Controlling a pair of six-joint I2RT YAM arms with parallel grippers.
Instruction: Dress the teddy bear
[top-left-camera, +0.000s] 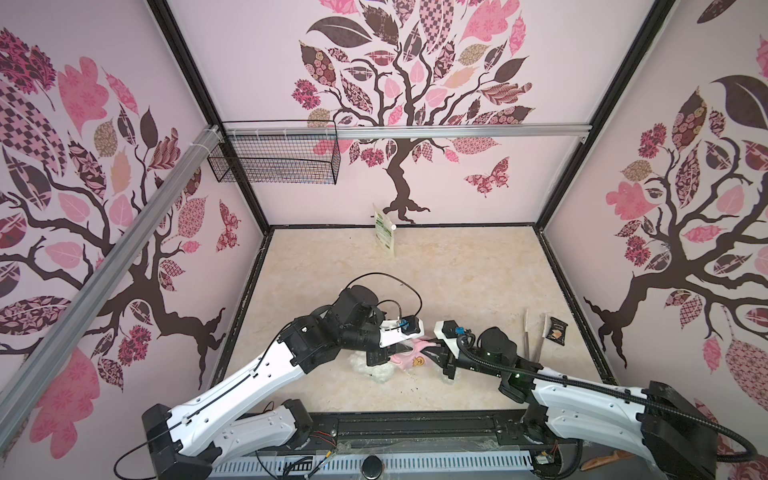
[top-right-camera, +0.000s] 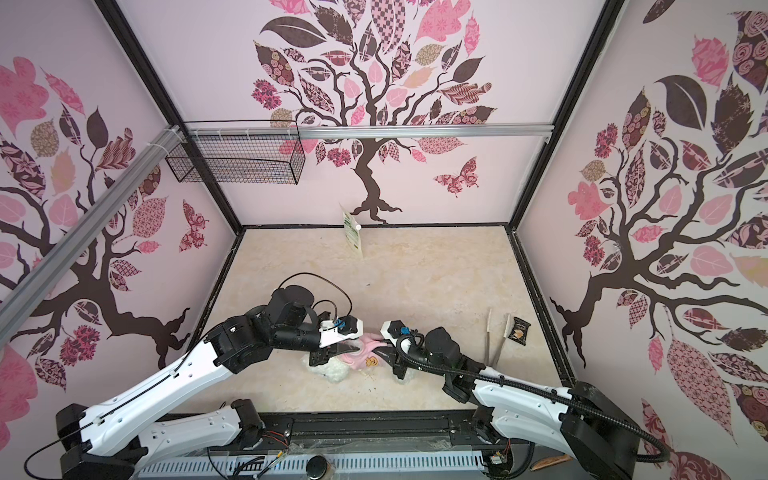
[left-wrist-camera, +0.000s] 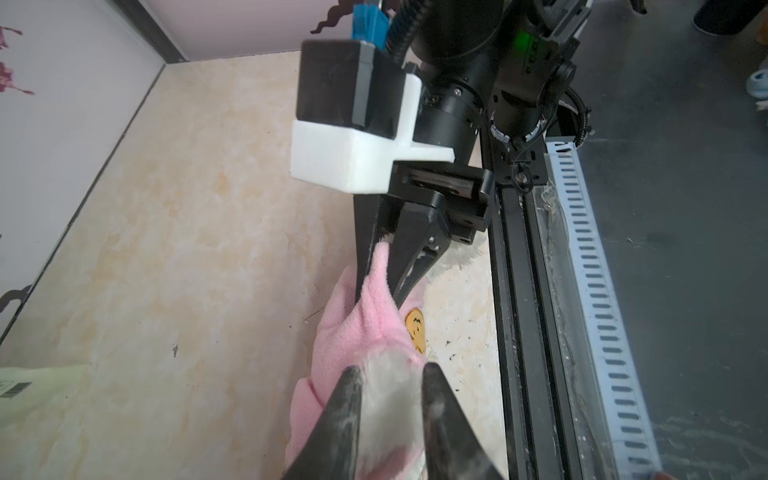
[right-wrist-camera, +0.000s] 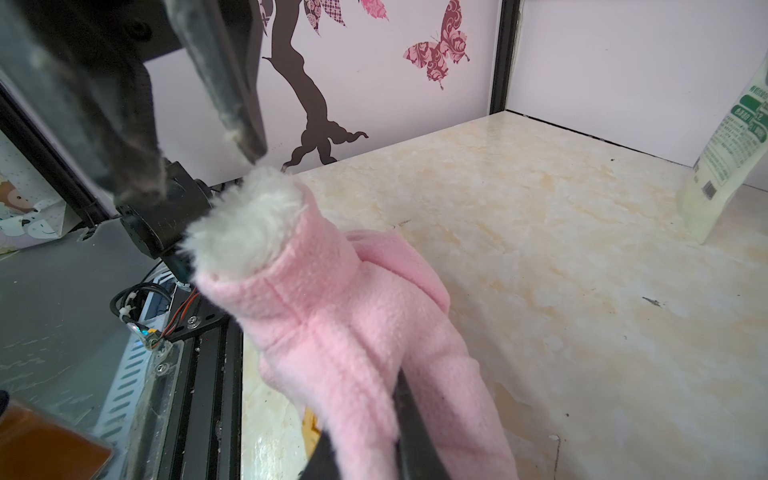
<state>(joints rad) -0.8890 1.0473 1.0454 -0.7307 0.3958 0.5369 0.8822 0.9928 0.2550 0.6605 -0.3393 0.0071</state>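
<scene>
My left tool (left-wrist-camera: 392, 374) straddles the teddy bear's (top-left-camera: 380, 372) paw (right-wrist-camera: 245, 232) poking from the pink top (right-wrist-camera: 349, 316) sleeve, jaws part open; right tool (left-wrist-camera: 380, 286) pinches the fleece. Next: pull sleeve up the arm.

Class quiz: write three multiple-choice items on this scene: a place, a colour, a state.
1. Where is the green-printed pouch? A in the wire basket; B against the back wall; C beside the bear.
2. What colour is the top? A blue; B pink; C yellow.
3. The right claw is: A wide open; B shut on the top; C out of view.
Key: B, the pouch leans at the wall's foot; B, pink fleece shows in both wrist views; B, the left wrist view shows it pinching the fabric.
</scene>
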